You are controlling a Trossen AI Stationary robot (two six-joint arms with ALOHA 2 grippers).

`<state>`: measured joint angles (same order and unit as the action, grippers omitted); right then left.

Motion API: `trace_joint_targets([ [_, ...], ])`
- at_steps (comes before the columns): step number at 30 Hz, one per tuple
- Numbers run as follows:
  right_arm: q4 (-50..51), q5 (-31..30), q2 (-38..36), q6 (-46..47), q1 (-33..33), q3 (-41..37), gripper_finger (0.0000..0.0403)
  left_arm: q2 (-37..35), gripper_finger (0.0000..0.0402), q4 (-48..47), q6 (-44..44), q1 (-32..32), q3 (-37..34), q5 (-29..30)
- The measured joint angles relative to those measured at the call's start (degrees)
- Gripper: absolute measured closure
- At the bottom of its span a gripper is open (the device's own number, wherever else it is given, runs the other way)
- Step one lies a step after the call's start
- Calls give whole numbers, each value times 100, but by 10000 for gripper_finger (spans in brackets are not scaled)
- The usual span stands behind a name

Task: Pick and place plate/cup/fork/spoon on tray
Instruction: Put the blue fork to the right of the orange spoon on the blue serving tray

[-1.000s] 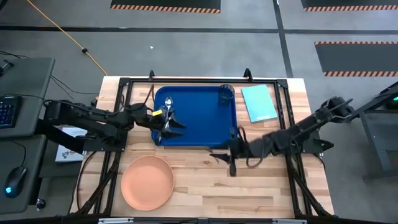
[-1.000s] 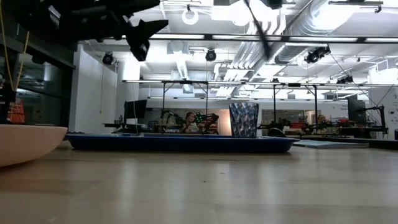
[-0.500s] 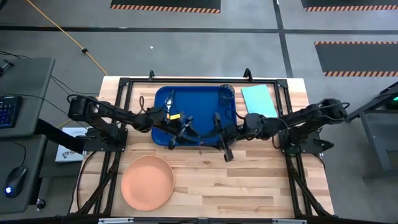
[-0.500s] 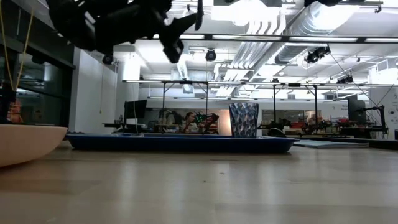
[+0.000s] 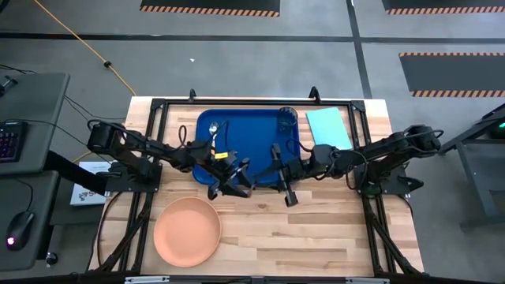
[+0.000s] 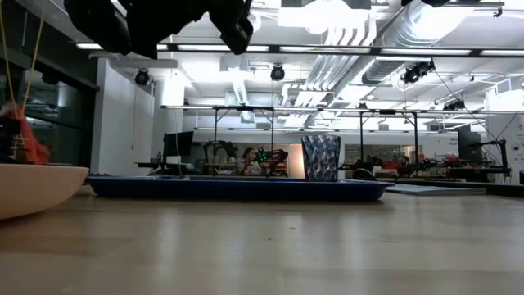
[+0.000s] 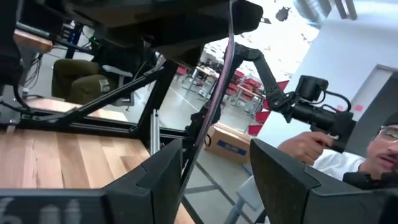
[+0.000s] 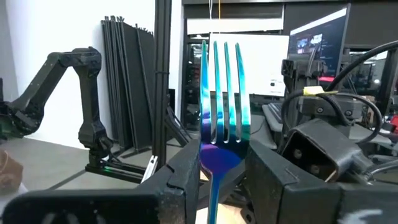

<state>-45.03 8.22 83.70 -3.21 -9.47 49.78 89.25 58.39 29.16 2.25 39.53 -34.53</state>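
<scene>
right gripper (image 8: 222, 180) level, clamping upright fork (image 8: 222, 106).

Robotics lab, exposed ceiling ducts (image 6: 368, 20), spare robot arm (image 8: 68, 93), monitors (image 8: 314, 43)

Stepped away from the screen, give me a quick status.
Right gripper shut on fork, over tray. Left gripper open, empty. Plate off tray.

Plate (image 6: 33, 188) edge at left, tray (image 6: 237, 189) behind, cup (image 6: 321, 157) upon it, arm overhead
</scene>
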Motion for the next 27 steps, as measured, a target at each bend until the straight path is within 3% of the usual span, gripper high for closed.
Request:
trace_joint_targets([
  [6, -8, -48, 0, -30, 4, 0, 313, 0, 258, -167, -130, 17, 24, 38],
  [15, 155, -59, -10, -17, 9, 0, 313, -5, 389, -212, -352, -70, 24, 69],
  [21, 522, -522, -11, 119, 26, 0, 296, -118, 396, -655, -567, -343, 24, 180],
  [27, 991, -1167, -142, 25, 11, 0, 244, -296, 399, -1130, -696, -494, 24, 369],
])
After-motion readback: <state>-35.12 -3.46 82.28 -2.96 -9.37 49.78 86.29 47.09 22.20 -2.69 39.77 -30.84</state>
